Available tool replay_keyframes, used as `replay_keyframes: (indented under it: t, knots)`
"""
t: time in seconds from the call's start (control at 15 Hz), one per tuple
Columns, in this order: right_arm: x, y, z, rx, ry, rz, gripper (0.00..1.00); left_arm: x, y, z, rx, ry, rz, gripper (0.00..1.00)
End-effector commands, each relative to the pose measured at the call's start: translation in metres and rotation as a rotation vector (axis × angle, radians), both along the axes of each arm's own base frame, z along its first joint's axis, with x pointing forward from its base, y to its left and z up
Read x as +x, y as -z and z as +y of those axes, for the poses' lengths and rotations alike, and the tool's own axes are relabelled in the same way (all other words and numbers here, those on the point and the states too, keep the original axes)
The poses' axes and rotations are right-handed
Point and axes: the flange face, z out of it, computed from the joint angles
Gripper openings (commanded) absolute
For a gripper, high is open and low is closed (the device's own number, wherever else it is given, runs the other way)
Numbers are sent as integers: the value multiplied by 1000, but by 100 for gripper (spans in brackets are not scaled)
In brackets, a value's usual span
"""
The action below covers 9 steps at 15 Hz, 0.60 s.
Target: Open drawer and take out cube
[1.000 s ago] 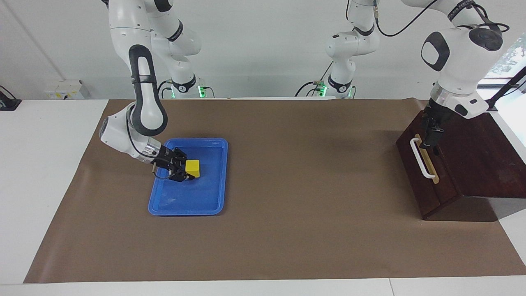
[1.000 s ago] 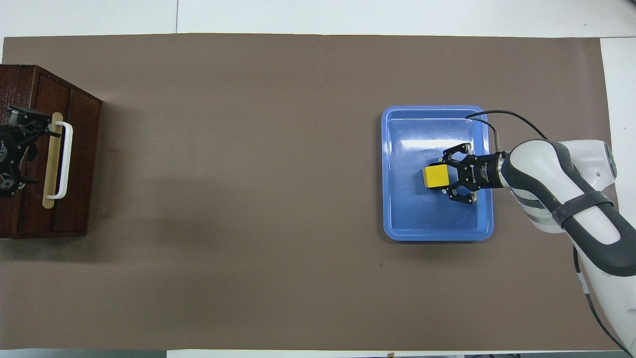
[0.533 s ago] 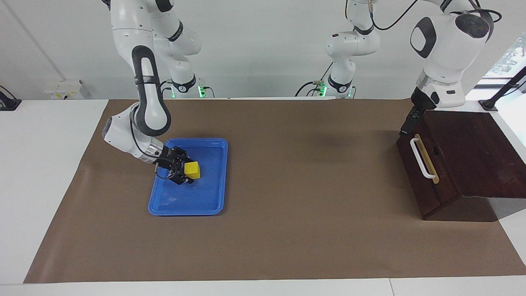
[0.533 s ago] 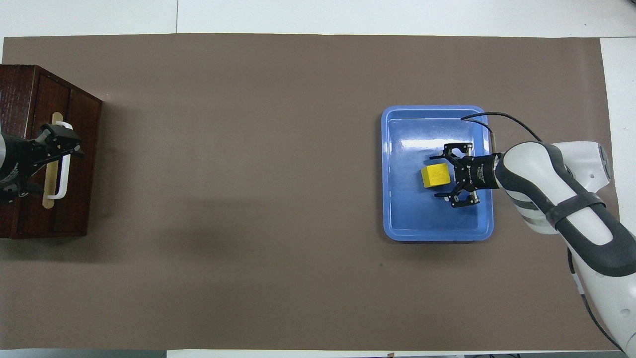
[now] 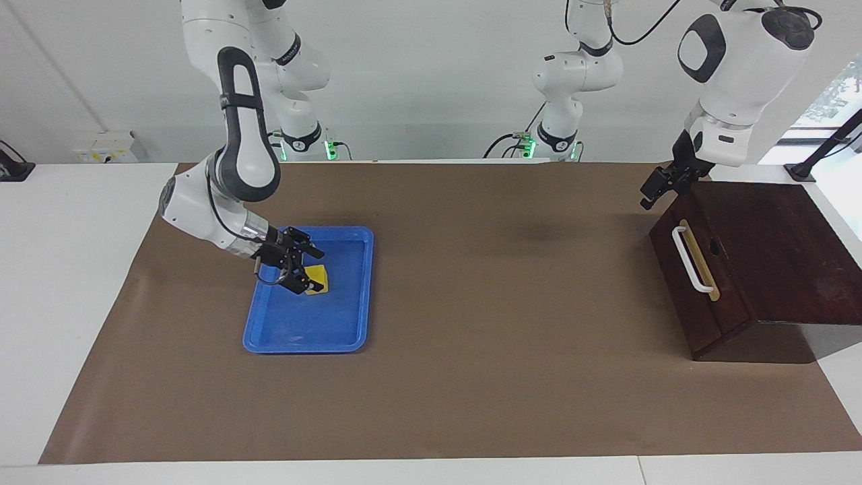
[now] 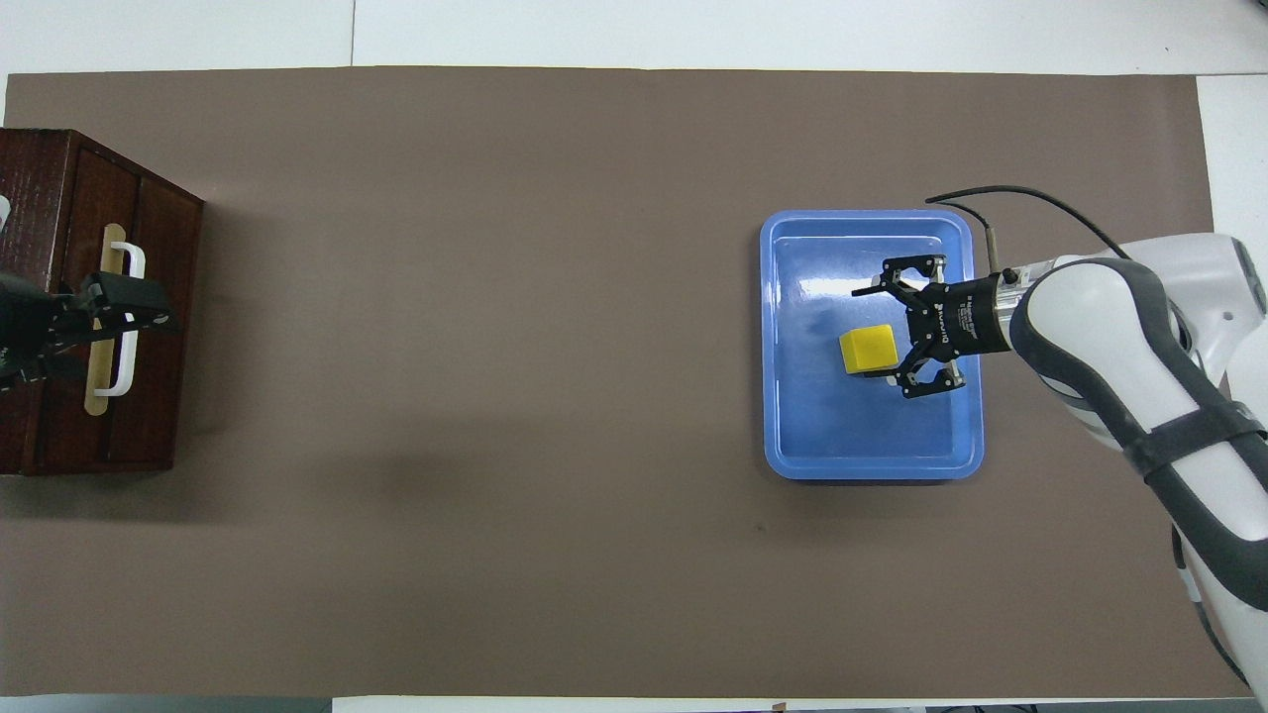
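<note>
While the yellow cube (image 6: 869, 351) lies free in the blue tray (image 6: 792, 456), the right gripper (image 6: 882, 335) hangs spread above it; the left gripper (image 5: 652, 190), apparently spread, hovers over the shut drawer (image 5: 687, 283).

One camera faces me from high across the table, my bases along its top edge. The other hangs above my own end, looking steeply down and forward. Both take in the whole brown mat (image 5: 471, 377), half a turn apart.
</note>
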Motion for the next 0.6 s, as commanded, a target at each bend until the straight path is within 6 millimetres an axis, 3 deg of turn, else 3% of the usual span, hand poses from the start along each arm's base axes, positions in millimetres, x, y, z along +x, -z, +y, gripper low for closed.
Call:
replay_keyframes:
  t: [0.0,0.13,0.2,0.33,0.53]
  knots:
    - [-1,-74,5,-95,-139,-58,100,-4,-10,-9,-20,30,5,100]
    - [2,-113,9,-154,-293,-81,100,-4,-10,-16,-19,42,5,100]
    - [2,-130,10,-174,-380,-96,100,-7,-9,-30,-19,70,16,100]
    - [-3,-178,4,-263,-642,-153,100,-8,-10,-37,-12,160,41,100]
    - [-22,-222,-7,-359,-1002,-309,100,14,-22,-37,-2,239,82,100]
